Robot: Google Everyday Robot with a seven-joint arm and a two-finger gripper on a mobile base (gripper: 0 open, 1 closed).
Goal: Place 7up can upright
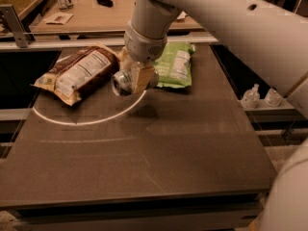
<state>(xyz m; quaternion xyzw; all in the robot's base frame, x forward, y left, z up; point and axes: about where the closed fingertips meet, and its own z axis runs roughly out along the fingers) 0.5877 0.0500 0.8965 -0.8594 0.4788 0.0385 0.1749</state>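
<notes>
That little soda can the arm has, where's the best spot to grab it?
Across its curved side wall, mid-body, coming from above, as the gripper holds it over the table. The 7up can is tipped sideways, its silver end facing the camera, leaving the round sides free.

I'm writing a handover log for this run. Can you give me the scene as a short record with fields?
hand: hand over the far half of the table, closed on the 7up can
7up can: 7up can tilted on its side in the hand, silver end facing the camera, apparently held off the surface
brown bag: brown bag lying flat, left of the can
green bag: green bag lying flat, right of the hand
status: can not yet standing upright on the table
</notes>
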